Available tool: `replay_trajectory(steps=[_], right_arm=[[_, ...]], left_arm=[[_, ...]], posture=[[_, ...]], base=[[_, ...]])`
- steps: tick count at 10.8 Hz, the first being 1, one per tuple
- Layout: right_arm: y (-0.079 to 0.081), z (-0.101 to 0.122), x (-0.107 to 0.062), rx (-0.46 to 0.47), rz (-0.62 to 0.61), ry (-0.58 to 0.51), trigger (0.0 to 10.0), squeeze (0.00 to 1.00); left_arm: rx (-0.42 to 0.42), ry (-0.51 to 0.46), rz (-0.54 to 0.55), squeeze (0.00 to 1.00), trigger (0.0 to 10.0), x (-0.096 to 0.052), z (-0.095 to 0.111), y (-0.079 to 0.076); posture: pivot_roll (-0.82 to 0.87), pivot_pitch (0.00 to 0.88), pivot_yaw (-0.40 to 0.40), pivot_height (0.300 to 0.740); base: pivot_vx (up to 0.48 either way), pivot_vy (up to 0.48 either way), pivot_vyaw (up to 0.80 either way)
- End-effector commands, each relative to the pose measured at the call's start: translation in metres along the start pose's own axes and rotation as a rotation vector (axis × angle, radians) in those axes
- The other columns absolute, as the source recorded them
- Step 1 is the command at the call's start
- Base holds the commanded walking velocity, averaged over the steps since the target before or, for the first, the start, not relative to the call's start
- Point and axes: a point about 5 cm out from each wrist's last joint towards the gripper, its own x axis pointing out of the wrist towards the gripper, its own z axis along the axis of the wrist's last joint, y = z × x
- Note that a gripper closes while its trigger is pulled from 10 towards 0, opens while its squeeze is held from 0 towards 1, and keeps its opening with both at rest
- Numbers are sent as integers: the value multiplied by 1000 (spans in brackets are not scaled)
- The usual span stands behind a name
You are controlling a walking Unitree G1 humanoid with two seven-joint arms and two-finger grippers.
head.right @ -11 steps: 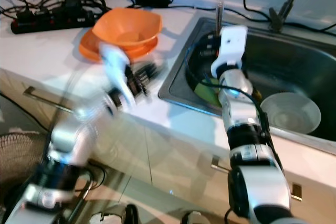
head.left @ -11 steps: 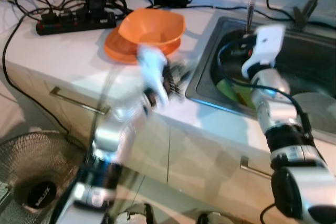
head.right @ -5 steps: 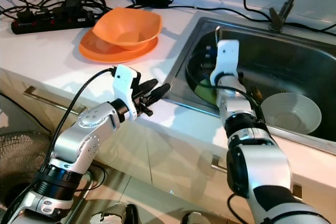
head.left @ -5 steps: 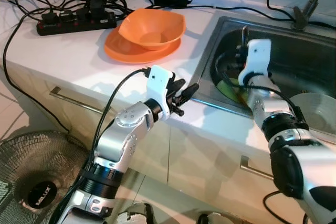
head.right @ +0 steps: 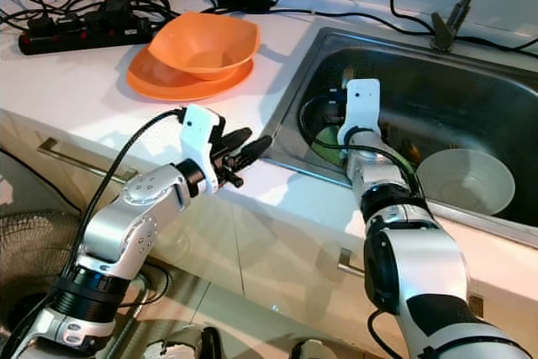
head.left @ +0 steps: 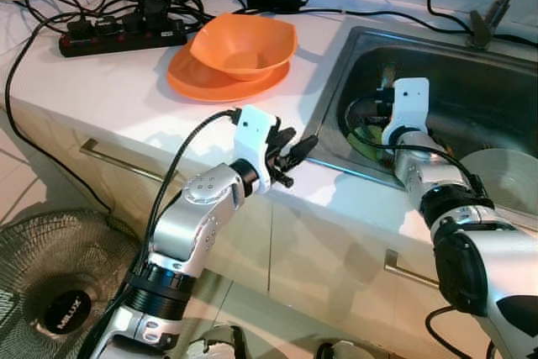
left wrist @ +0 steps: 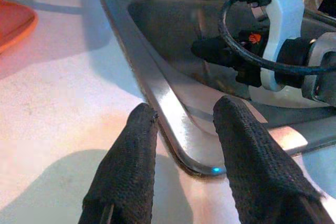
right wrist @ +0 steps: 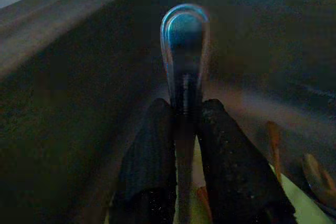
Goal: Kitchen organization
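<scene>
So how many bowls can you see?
2. A square-rimmed orange plastic bowl sits on the orange plate on the counter, and a round pale translucent bowl is inside the steel sink. More may be hidden under the right arm.

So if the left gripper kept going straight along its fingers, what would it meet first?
Probably the sink's steel rim just ahead of the left gripper; beyond it, the basin and the right gripper, though depth is uncertain.

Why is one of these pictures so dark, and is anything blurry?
Right wrist view: dim, deep in the shaded sink, and the metal utensil handle in the right tool looks soft. Left wrist view: bright, glare along the sink's rim. Eye views: sharp, evenly lit.
</scene>
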Motion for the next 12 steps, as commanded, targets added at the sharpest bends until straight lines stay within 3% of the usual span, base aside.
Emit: replay_trajectory(steps=[1, 2, 3, 4, 7, 9, 12], right_arm=[[3, 4, 1, 10, 8, -1, 10000, 1000], [3, 6, 2, 13, 8, -8, 10000, 1000], [5, 12, 2, 12, 22, -35, 10000, 596], [6, 23, 3, 10, 26, -105, 10000, 0], [9, 48, 0, 13, 48, -274, 10000, 0], [3, 64, -6, 76, 62, -419, 10000, 0], [8, 69, -34, 55, 126, -613, 10000, 0]], left_arm=[[-8, 31, -5, 0, 10000, -2, -7, -2], [-8, 32, -7, 0, 10000, -2, -7, -2], [-7, 32, -8, 0, 10000, -2, -7, -3], [-5, 20, -4, 0, 10000, -1, -6, -3], [-9, 1, 0, 0, 10000, 1, -5, -5], [-7, -46, 17, 0, 10000, 4, -1, -8], [32, -123, 111, 0, 10000, 3, 7, 1]], posture=[[97, 62, 15, 740], [95, 61, 15, 740], [94, 60, 15, 740], [90, 61, 14, 740], [69, 61, 15, 740], [51, 55, 11, 740], [29, 47, 3, 740]], base=[[0, 0, 0], [0, 0, 0], [0, 0, 0], [0, 0, 0], [0, 0, 0], [0, 0, 0], [0, 0, 0]])
